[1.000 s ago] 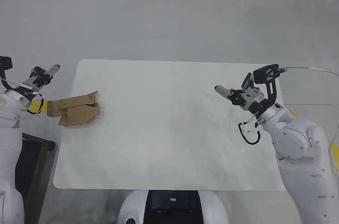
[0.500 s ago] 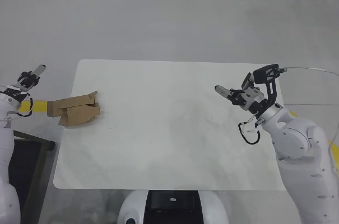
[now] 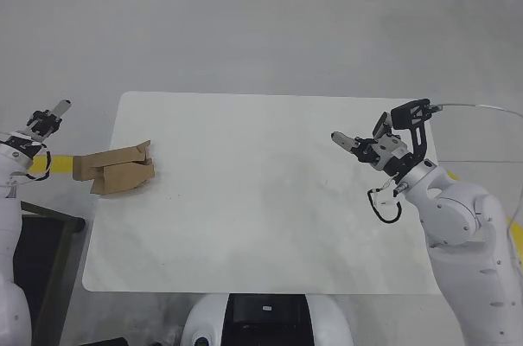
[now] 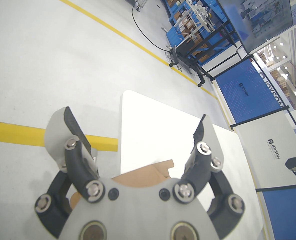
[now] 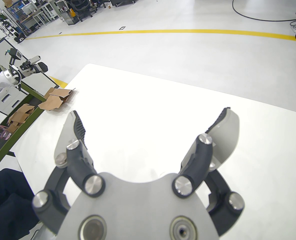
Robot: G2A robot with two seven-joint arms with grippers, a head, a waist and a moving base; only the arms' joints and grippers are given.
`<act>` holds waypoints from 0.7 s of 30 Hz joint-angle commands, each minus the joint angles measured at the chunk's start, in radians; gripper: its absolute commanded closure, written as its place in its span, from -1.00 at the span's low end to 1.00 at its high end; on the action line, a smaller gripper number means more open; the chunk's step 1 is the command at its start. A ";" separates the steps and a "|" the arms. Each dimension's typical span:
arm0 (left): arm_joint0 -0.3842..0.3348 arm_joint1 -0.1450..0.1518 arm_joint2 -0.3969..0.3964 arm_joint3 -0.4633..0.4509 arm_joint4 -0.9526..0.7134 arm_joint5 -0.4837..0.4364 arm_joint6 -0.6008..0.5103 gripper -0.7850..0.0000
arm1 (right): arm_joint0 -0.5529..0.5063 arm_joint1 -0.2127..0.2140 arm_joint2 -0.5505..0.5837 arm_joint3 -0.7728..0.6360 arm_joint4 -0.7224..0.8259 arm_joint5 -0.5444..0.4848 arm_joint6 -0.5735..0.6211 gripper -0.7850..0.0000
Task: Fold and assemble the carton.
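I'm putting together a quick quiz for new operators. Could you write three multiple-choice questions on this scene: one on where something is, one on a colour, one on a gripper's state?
1. Where does the carton lie?
A. dead centre
B. at the table edge nearest the left gripper, overhanging it
C. at a far corner

2. What colour is it?
A. brown
B. white
C. blue

3. On the right gripper, the fingers are:
A. shut on the carton
B. shut on nothing
C. open, holding nothing

Answers:
1 B: the top view shows it lying across that edge, partly off the table.
2 A: it is plain brown cardboard in every view.
3 C: the right wrist view shows the fingers spread, with bare table between them.
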 commanded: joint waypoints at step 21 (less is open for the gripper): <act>0.067 0.055 -0.087 0.014 -0.009 0.127 -0.099 -1.00 | 0.000 0.000 0.000 0.000 0.000 0.000 0.000 -1.00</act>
